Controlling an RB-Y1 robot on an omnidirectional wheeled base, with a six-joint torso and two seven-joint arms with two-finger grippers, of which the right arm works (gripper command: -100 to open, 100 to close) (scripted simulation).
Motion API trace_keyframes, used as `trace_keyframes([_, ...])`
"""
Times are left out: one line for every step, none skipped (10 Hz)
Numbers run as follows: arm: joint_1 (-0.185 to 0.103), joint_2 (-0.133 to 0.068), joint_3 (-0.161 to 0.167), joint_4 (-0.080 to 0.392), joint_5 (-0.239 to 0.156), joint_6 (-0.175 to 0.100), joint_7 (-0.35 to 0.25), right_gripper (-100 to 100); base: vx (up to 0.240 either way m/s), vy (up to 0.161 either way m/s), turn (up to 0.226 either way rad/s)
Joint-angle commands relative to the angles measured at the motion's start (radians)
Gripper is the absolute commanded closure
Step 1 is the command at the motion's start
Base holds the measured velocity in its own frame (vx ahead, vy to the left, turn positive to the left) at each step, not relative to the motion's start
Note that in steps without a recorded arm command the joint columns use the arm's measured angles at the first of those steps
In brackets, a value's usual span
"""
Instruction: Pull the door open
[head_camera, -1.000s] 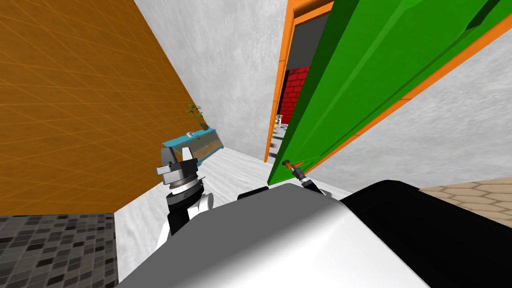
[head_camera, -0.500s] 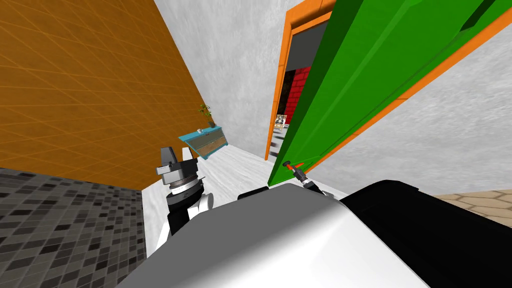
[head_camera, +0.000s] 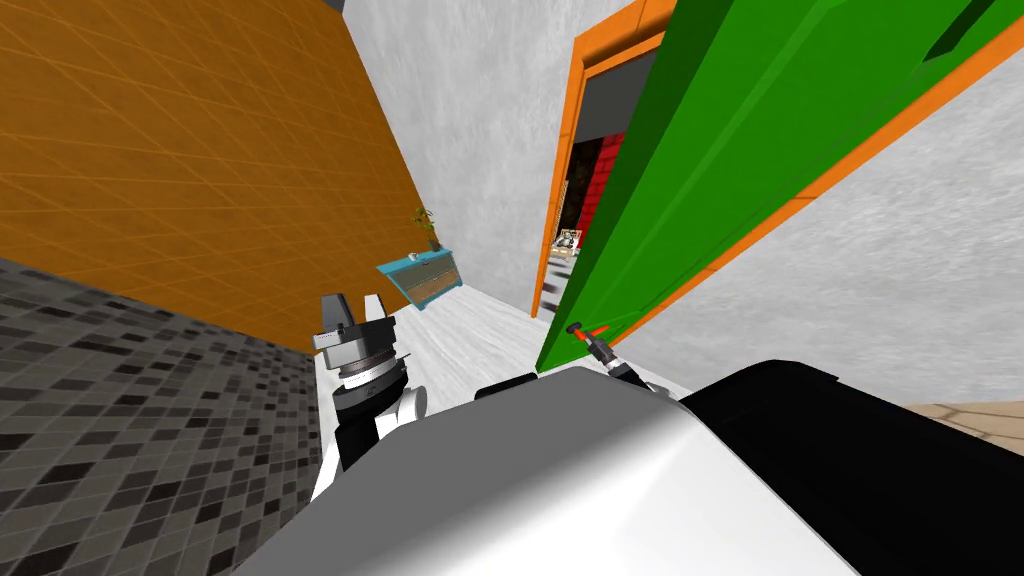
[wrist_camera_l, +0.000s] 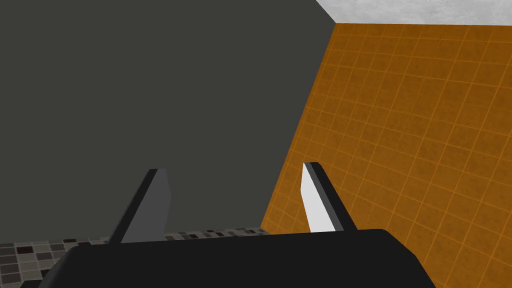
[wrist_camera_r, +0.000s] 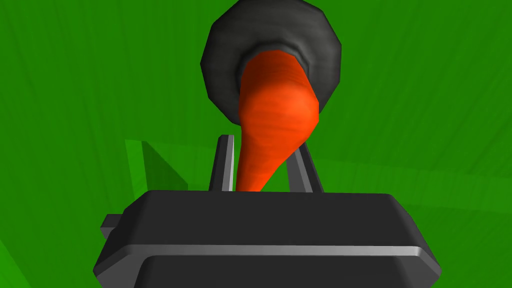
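Green door (head_camera: 720, 180) ajar | orange handle (wrist_camera_r: 277, 110) | right gripper (wrist_camera_r: 262, 152) clamped on it

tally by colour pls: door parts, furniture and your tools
green: 1, door
orange: 2, door frame, handle
teal: 1, cabinet
grey-fingered: 2, left tool open, right tool shut on the handle
total: 6

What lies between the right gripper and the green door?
Only the orange handle: in the right wrist view the right gripper grips it, and it joins the green door.
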Motion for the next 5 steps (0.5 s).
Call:
trace_keyframes([-0.002, -0.001, 0.008, 0.011, 0.0, -0.014, -0.003, 100, -0.209, -0.068, 0.151])
trace_keyframes([-0.004, -0.002, 0.012, 0.017, -0.001, -0.02, -0.005, 100, -0.2, -0.088, 0.163])
trace_keyframes([-0.005, -0.004, 0.016, 0.024, -0.002, -0.027, -0.008, 100, -0.205, -0.078, 0.182])
trace_keyframes([-0.007, -0.005, 0.02, 0.03, -0.003, -0.033, -0.01, 100, -0.199, -0.063, 0.175])
trace_keyframes([-0.008, -0.007, 0.024, 0.035, -0.005, -0.04, -0.012, 100, -0.202, -0.098, 0.162])
